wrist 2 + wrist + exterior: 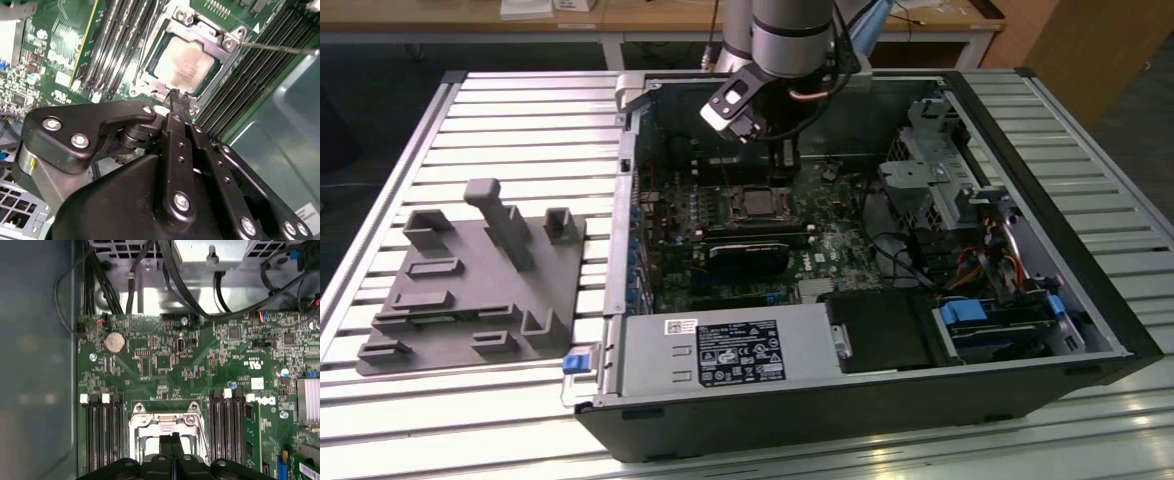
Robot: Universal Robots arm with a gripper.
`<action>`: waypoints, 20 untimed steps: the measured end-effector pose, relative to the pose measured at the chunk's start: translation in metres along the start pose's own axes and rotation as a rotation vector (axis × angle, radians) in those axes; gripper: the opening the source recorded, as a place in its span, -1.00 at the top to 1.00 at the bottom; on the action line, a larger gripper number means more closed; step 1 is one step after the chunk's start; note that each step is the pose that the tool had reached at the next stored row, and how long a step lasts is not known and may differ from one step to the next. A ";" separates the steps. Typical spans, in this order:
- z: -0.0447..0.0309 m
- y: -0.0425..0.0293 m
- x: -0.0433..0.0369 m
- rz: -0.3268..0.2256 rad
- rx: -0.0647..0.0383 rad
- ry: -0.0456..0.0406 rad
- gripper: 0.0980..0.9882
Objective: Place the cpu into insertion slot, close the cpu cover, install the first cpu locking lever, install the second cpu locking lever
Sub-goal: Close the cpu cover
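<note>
Pincer (177, 97) tips were pressed together, closed on nothing, and hung just over the near edge of the insertion slot (754, 203). In the second wrist view the cpu (186, 67) lay flat inside that socket, its pale metal top showing through the window of the cpu cover (200, 31), which was folded down over it. A thin locking lever (280, 48) stuck out sideways from one corner of the cover, away from the frame and not latched. Long black memory slots (240, 85) ran along both sides of the socket on the green motherboard (165, 360), and a round coin battery (114, 342) sat farther out on the board. In the exterior view the arm reached down into the open computer case (787, 430), which lay on its side on a slatted metal surface (520, 130). A grey moulded fixture (467, 290) stood on the surface well apart from the case, towards the exterior view's left.
</note>
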State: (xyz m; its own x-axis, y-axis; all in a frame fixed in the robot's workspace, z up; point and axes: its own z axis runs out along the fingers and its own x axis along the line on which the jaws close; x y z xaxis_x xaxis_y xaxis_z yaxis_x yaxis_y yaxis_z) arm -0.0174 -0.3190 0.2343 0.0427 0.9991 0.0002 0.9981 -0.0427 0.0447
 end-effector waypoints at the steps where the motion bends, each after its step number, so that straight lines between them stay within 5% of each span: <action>1: 0.0008 -0.0011 0.0000 0.000 0.000 0.0000 0.98; 11: 0.0054 -0.0149 -0.0006 0.000 0.000 0.0001 0.98; 20: 0.0078 -0.0172 -0.0008 0.000 0.000 0.0000 0.98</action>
State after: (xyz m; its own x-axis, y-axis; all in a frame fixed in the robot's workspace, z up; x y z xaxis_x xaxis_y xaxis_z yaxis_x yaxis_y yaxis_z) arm -0.0342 -0.3191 0.2257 0.0426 0.9991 0.0001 0.9981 -0.0426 0.0447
